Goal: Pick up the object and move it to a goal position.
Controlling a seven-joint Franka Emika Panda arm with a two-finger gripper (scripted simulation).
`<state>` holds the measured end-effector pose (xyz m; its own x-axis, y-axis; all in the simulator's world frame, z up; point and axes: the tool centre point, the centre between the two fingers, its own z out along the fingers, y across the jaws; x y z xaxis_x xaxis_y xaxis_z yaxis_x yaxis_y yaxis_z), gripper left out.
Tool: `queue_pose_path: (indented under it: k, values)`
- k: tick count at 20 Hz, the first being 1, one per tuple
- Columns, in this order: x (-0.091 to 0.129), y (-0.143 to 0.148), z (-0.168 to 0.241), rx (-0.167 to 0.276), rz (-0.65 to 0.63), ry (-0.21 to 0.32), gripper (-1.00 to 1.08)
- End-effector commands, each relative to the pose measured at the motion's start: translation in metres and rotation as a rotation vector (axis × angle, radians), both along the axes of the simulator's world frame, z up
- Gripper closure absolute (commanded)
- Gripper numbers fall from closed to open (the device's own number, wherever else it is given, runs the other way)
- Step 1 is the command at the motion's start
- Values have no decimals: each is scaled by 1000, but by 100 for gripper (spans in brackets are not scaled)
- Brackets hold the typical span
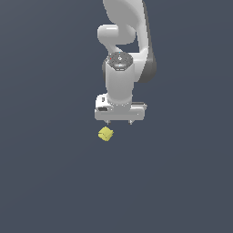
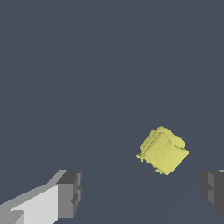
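The object [image 1: 105,134] is a small bright yellow blocky piece lying on the dark grey floor, turned at an angle. The white arm's gripper [image 1: 119,122] hangs just above and to the exterior view's right of it, fingers wide apart and empty. In the wrist view the object [image 2: 162,150] lies beyond the open fingers, nearer to the dark fingertip [image 2: 213,187] at the frame's edge than to the other fingertip [image 2: 70,192]. The gripper [image 2: 142,190] does not touch the object.
The floor [image 1: 54,182] is a plain dark grey surface. The arm's white links [image 1: 120,77] rise behind the gripper towards the top of the exterior view.
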<state>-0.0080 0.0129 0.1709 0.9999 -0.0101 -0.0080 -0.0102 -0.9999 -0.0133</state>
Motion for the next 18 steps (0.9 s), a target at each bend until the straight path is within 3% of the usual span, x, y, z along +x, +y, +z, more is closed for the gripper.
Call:
queue_pose_path:
  k: [1, 10, 18]
  values:
    - [0, 0, 0, 0, 0, 0, -92]
    - [13, -32, 22, -10, -50, -36, -92]
    - [12, -31, 21, -10, -51, -35, -92]
